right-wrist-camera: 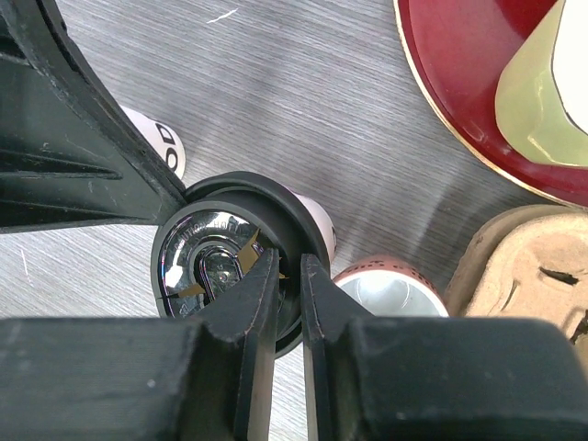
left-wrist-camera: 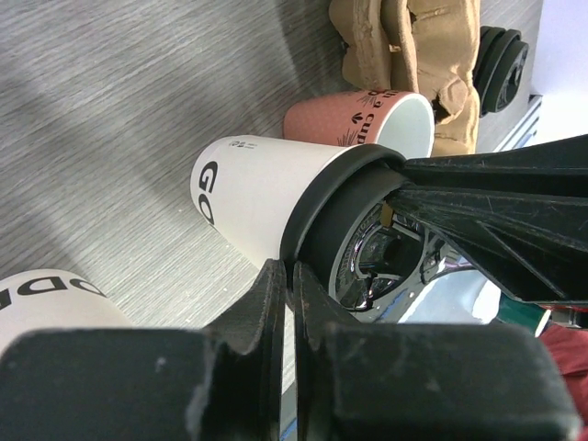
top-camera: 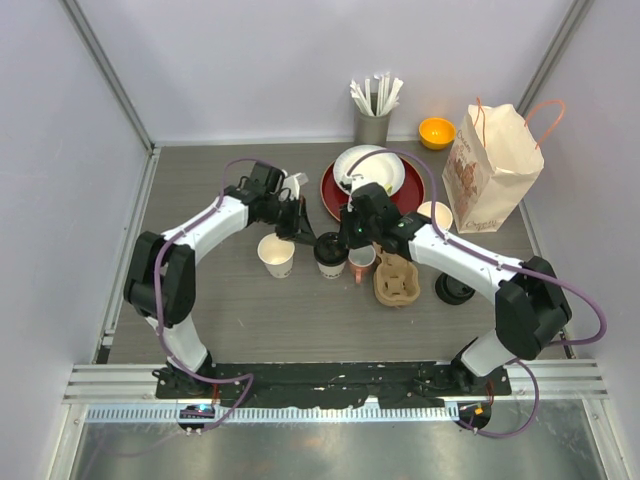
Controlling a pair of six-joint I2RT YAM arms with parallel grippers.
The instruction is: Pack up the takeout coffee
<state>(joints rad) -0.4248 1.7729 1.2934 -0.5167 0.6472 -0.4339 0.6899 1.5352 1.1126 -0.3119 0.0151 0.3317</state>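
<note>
A cream-white paper cup [top-camera: 331,266] [left-wrist-camera: 253,184] with a black lid [top-camera: 329,243] [left-wrist-camera: 317,216] [right-wrist-camera: 197,262] stands at the table's middle. My left gripper [top-camera: 306,239] [left-wrist-camera: 294,273] comes in from the left, shut on the lid's outer rim. From the right, my right gripper [top-camera: 346,243] [right-wrist-camera: 289,266] is shut on the same lid, one finger on top and one outside the rim. A second white cup [top-camera: 277,255] [left-wrist-camera: 46,294] [right-wrist-camera: 163,147] stands open just to the left. A loose black lid [top-camera: 455,288] [left-wrist-camera: 501,60] lies to the right.
A pink cup [top-camera: 362,262] [left-wrist-camera: 354,119] [right-wrist-camera: 390,296] and a cardboard cup carrier [top-camera: 395,282] [right-wrist-camera: 533,266] sit right beside the lidded cup. Behind are a red plate [top-camera: 328,192] [right-wrist-camera: 450,83] with a white plate on it, a paper bag [top-camera: 490,175], an orange bowl [top-camera: 437,131] and a straw holder [top-camera: 372,125].
</note>
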